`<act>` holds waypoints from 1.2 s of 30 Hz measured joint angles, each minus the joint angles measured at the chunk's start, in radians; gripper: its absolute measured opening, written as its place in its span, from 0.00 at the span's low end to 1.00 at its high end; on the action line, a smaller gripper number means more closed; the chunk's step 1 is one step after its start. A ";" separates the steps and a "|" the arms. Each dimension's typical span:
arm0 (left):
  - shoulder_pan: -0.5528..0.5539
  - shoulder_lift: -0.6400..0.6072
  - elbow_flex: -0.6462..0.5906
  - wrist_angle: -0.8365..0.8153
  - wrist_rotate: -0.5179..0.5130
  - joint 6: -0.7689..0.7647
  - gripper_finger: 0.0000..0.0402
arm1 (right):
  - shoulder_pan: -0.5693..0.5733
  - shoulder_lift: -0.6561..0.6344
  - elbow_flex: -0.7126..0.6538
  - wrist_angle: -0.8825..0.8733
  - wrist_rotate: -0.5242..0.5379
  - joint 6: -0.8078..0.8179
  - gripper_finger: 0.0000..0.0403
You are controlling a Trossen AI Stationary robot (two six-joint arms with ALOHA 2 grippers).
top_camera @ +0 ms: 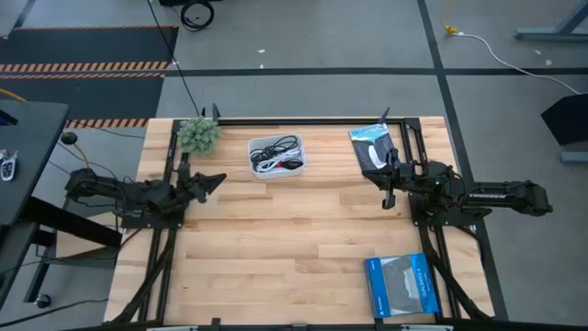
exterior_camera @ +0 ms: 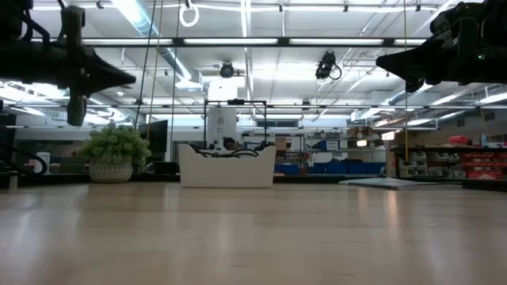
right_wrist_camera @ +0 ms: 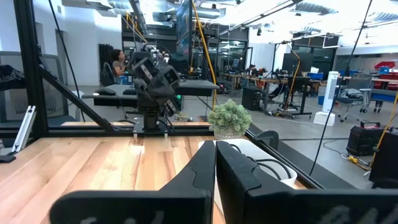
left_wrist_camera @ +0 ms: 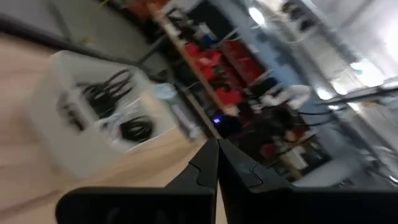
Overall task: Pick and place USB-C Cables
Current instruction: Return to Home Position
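A white rectangular tray (top_camera: pixel 276 154) stands near the table's far edge and holds the cable bundles. I make out black loops (top_camera: pixel 286 144) and a white one (top_camera: pixel 267 166). The left wrist view shows the tray (left_wrist_camera: pixel 59 112) with black bundles (left_wrist_camera: pixel 104 93) inside. The low view shows only loops above the tray's rim (exterior_camera: pixel 227 152). A red tie or a pale blue-grey bundle cannot be picked out. My left gripper (top_camera: pixel 221 177) (left_wrist_camera: pixel 217 148) hovers shut, to the left and near side of the tray. My right gripper (top_camera: pixel 371 175) (right_wrist_camera: pixel 215 148) hovers shut to the tray's right. Both are raised above the table (exterior_camera: pixel 131 77) (exterior_camera: pixel 382 60).
A small potted plant (top_camera: pixel 197 134) stands at the far left, close to my left gripper. A flat blue-and-black packet (top_camera: pixel 372 144) lies at the far right beside my right gripper. A blue rectangular packet (top_camera: pixel 402 286) lies near the right near edge. Bare wood (top_camera: pixel 294 239) spans the middle.
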 joint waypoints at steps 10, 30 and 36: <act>0.000 0.008 0.000 -0.057 -0.022 0.082 0.03 | 0.000 0.000 0.000 0.000 0.000 0.000 0.05; 0.000 0.007 0.000 -0.060 0.244 0.828 0.03 | 0.000 0.000 0.000 0.000 0.000 0.000 0.05; 0.001 0.007 -0.001 -0.026 0.247 0.832 0.03 | 0.000 0.000 0.000 0.000 0.000 0.000 0.05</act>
